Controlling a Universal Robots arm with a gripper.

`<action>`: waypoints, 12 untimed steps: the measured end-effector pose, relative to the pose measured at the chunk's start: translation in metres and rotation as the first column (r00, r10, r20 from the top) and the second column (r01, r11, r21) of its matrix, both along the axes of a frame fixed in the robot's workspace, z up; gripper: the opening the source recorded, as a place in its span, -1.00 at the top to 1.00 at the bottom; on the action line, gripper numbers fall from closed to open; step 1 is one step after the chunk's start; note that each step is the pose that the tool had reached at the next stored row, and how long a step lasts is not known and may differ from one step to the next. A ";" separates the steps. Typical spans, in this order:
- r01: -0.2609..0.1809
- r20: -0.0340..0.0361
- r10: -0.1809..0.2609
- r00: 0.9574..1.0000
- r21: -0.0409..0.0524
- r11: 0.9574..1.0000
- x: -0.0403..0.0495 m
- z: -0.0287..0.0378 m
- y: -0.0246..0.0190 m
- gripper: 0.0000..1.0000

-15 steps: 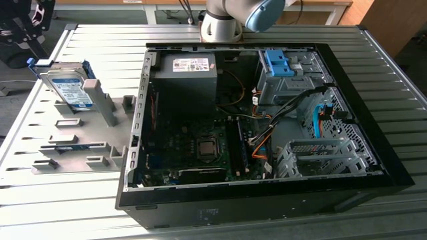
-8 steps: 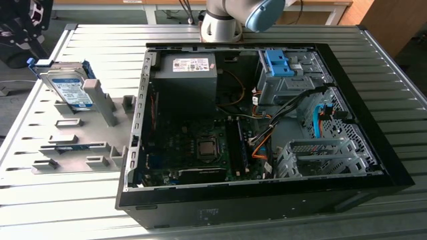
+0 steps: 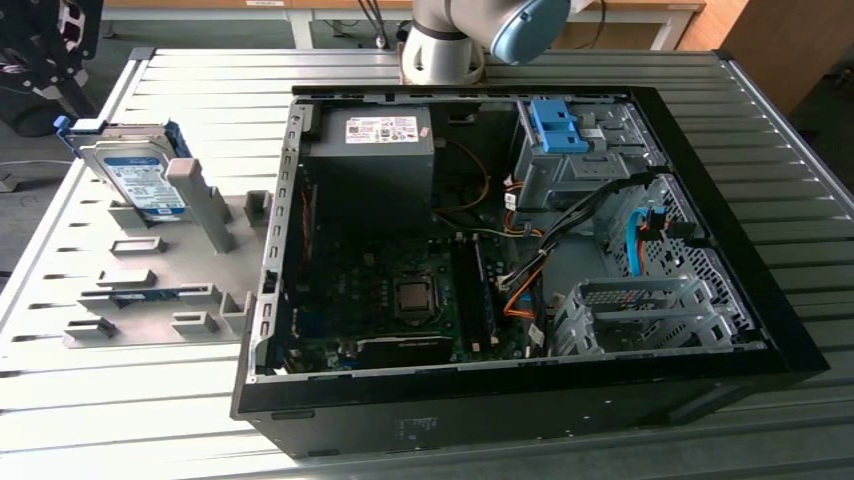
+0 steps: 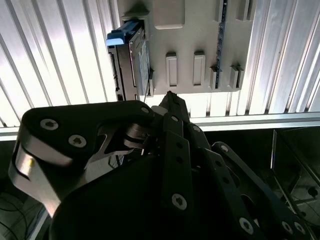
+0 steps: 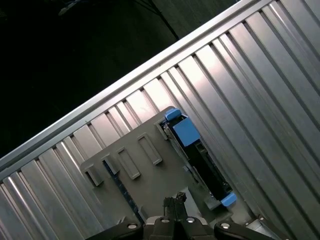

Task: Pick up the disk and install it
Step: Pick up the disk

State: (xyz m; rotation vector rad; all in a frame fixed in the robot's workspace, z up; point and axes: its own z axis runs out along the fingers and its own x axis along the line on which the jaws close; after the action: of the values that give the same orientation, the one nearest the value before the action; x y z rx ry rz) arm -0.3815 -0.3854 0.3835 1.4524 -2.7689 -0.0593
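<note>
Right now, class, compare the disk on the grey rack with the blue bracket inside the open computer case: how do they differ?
The disk carries a silver drive with a white-and-blue label in its blue frame; the blue bracket looks bare. The disk stands on edge in the grey rack, outside the computer case; the blue bracket sits inside it, on top of the drive cage. Both have bright blue plastic.

Print in scene: nothing legible.
Ext. view: white sticker (image 3: 380, 130) on power supply (image 3: 367, 175) has tiny print, too small to read. White-and-blue label (image 3: 138, 185) on the disk (image 3: 127, 160): text can't be made out. Faint marks on PC case (image 3: 420, 430) front edge, unreadable.
</note>
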 end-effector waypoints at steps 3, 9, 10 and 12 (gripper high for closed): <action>-0.005 0.000 0.005 1.000 0.000 1.000 0.0000 0.0000 0.0000 0.79; -0.107 0.000 0.107 0.994 0.000 0.994 0.0000 -0.0002 0.0000 0.79; -0.125 0.000 0.125 0.992 0.000 0.992 0.0000 -0.0003 0.0000 0.79; -0.161 0.000 0.161 0.987 0.001 0.987 0.0000 -0.0006 0.0000 0.79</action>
State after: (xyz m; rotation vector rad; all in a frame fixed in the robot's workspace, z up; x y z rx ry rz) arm -0.3815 -0.3854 0.3829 1.6698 -2.6404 -0.0582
